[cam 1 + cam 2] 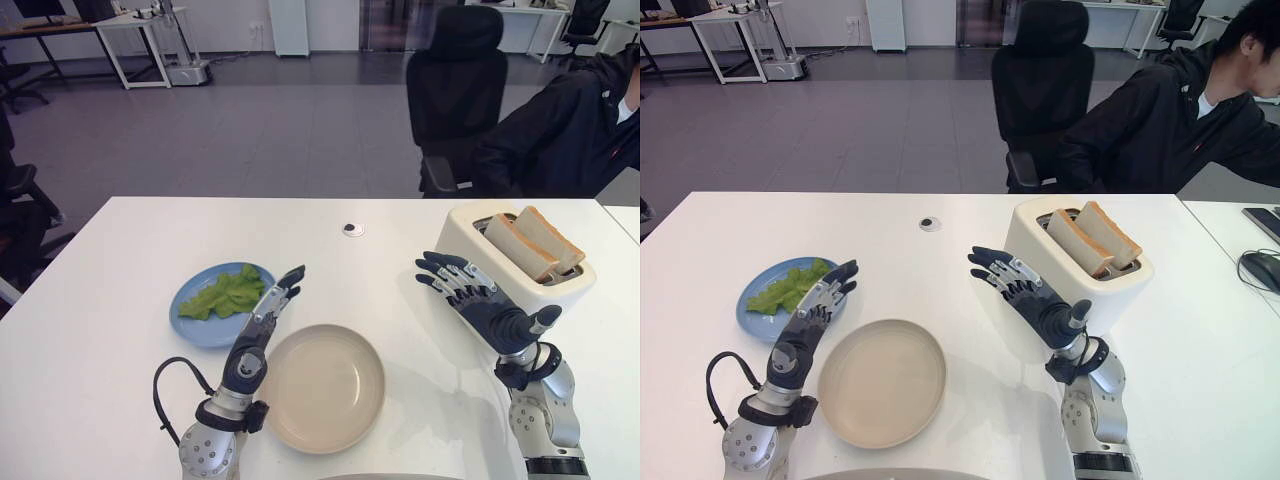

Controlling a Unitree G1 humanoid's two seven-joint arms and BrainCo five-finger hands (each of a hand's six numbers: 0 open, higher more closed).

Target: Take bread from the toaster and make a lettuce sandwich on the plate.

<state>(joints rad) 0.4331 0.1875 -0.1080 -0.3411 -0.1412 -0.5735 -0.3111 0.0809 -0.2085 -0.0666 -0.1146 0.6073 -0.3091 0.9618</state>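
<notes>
Bread (1080, 242) stands in toaster (1125, 285), right hand (1035, 298) just beside.

Lower part of bread (1092, 236) inside toaster (1032, 238)

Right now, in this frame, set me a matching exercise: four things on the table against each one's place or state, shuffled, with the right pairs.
Things
1. lettuce
2. bread slices
3. beige plate
4. right robot hand

Places or states
A. standing in the toaster
B. open, beside the toaster, holding nothing
C. lying on the blue plate
D. bare, nothing on it

Pairs: 1-C; 2-A; 3-D; 4-B
</notes>
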